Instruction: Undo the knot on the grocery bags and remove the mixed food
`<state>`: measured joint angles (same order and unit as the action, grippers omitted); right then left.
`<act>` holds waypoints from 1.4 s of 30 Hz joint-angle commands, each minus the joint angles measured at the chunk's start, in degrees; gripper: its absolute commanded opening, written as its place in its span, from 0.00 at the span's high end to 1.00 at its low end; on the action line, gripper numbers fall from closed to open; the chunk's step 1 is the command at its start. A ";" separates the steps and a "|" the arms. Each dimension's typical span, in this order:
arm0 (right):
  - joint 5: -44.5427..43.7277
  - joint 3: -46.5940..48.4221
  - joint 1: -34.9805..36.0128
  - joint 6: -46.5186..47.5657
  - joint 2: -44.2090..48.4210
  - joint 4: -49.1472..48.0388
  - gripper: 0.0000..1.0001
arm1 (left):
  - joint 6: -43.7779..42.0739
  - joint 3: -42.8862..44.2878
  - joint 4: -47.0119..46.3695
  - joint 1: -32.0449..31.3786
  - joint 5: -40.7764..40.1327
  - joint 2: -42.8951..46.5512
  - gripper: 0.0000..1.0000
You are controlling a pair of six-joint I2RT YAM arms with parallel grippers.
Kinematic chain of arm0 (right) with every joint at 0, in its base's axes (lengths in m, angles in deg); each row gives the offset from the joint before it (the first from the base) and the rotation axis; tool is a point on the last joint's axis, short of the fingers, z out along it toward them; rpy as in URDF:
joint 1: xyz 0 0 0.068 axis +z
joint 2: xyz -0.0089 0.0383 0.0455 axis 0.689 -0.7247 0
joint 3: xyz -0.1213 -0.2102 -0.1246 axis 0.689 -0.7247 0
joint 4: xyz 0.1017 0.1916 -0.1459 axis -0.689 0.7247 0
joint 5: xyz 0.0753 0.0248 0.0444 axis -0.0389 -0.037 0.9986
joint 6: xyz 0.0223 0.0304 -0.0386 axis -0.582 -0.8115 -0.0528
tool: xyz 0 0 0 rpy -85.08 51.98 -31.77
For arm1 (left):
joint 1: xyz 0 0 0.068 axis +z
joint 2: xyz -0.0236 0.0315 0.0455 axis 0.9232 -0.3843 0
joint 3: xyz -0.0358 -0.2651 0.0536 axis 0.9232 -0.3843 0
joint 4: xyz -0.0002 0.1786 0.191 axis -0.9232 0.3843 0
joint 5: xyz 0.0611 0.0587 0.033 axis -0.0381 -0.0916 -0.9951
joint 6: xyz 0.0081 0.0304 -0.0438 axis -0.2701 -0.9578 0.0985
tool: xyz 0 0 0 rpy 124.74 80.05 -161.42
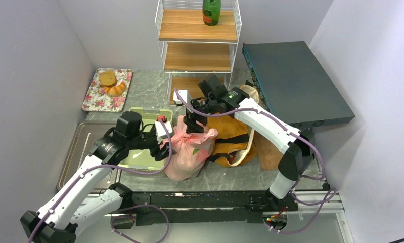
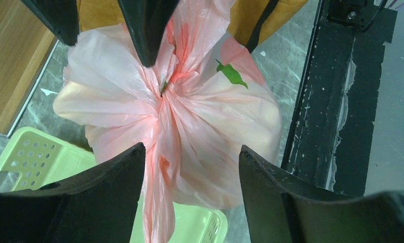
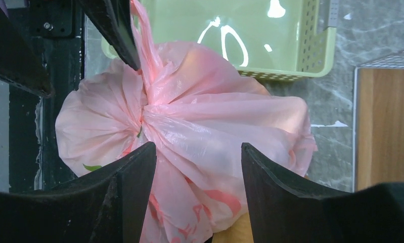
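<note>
Left wrist view: left gripper released, the knot of the pink bag just beyond its fingertips; right gripper also released, fingers straddling the bag

Your left arm was stretched forward and inward, and the left gripper was tipped sideways with its jaws parted wide. Your right arm was arched in from the far side, its right gripper pointing down, jaws also spread. The 2 grippers were near each other, not touching.
</note>
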<state>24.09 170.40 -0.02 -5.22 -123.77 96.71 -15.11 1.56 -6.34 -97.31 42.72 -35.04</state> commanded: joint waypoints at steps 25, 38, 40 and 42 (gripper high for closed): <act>-6.60 -9.09 -10.95 -2.12 9.22 1.12 1.00 | -5.26 6.72 -7.58 -7.07 -2.43 -12.50 1.00; -1.24 1.29 -5.77 -6.07 2.26 3.89 0.19 | -18.63 3.59 -5.47 -13.60 -3.33 -8.40 1.00; -0.25 1.72 -3.35 -5.97 1.05 3.96 0.13 | -18.68 2.51 -5.44 -14.23 -4.12 -8.43 1.00; 0.25 1.80 -1.54 -4.77 -0.29 4.80 0.09 | -19.49 1.86 -5.48 -14.67 -4.53 -8.29 1.00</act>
<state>21.45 170.27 -4.90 -9.73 -121.73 100.69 -31.15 4.25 -9.55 -110.95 38.41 -44.49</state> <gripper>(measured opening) 0.878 0.007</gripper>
